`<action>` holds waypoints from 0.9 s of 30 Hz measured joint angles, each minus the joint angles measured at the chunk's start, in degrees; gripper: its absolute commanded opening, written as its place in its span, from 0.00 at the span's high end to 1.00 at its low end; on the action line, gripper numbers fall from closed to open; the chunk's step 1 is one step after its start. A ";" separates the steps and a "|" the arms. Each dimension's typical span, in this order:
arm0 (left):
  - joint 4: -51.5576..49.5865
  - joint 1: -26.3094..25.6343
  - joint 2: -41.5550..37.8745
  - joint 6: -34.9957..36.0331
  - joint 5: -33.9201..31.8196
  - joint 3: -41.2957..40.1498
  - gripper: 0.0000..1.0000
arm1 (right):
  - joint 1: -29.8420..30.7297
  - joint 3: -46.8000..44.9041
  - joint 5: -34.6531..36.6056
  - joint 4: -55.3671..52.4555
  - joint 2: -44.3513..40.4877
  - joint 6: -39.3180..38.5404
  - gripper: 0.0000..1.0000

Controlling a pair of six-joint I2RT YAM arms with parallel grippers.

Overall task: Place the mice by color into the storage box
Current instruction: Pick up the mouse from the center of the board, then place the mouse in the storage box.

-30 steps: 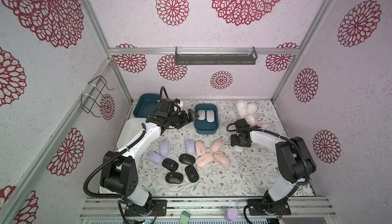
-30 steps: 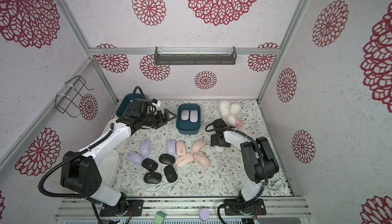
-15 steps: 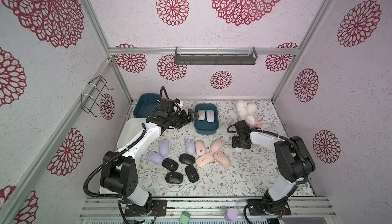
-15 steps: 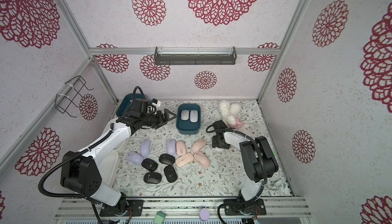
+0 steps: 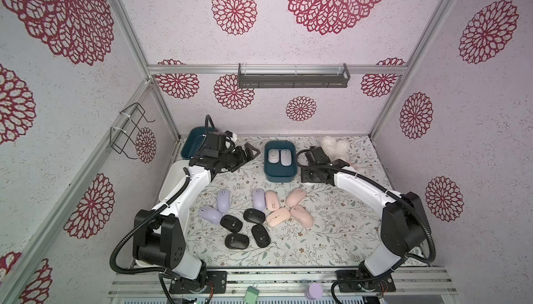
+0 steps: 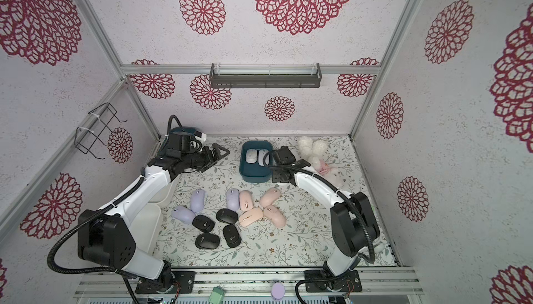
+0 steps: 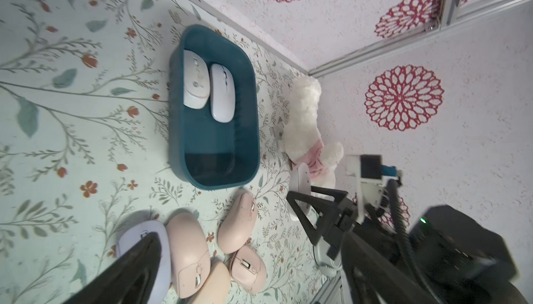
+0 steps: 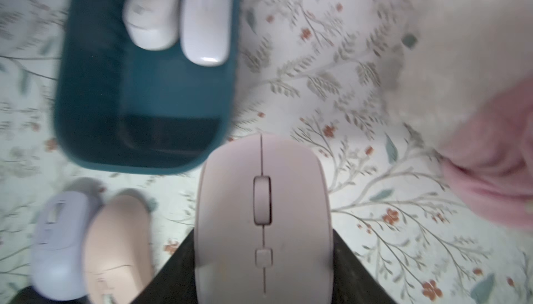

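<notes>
Worktop (image 5: 331, 230) layout: the storage box (image 5: 279, 177) stands at rear centre with two mice (image 5: 273, 155) side by side in its far end. Eleven loose mice (image 5: 253, 215) lie clustered before it, the plush toy (image 5: 336, 148) lies to its right by the rear wall, and a second box (image 5: 190, 147) sits in the rear left corner, behind a tray (image 5: 173, 178) at the left edge. The left tool (image 5: 247, 155) hangs just left of the storage box; the right tool (image 5: 312, 176), just right of its near corner, has a single mouse (image 8: 264, 216) between its fingers.
</notes>
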 measured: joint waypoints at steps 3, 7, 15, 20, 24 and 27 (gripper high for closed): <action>-0.28 2.23 -0.15 -0.13 -1.33 0.00 0.01 | 2.75 6.88 -0.44 2.45 4.74 1.27 0.46; -0.31 4.04 -0.15 -0.20 -2.23 0.00 0.01 | 4.09 15.30 -1.57 5.33 14.19 3.65 0.47; -0.28 4.26 -0.15 -0.59 -2.36 0.00 0.01 | 4.39 26.71 -1.70 6.38 30.67 7.78 0.48; -0.24 4.26 -0.15 -1.16 -1.99 0.00 0.01 | 4.61 32.30 -1.84 5.57 36.76 9.55 0.47; -0.24 4.31 -0.15 -1.44 -1.77 -0.02 0.01 | 4.79 33.68 -2.38 4.61 38.32 10.49 0.47; -0.22 4.31 -0.15 -1.51 -1.70 -0.02 0.01 | 4.92 36.24 -3.08 3.17 39.63 10.73 0.42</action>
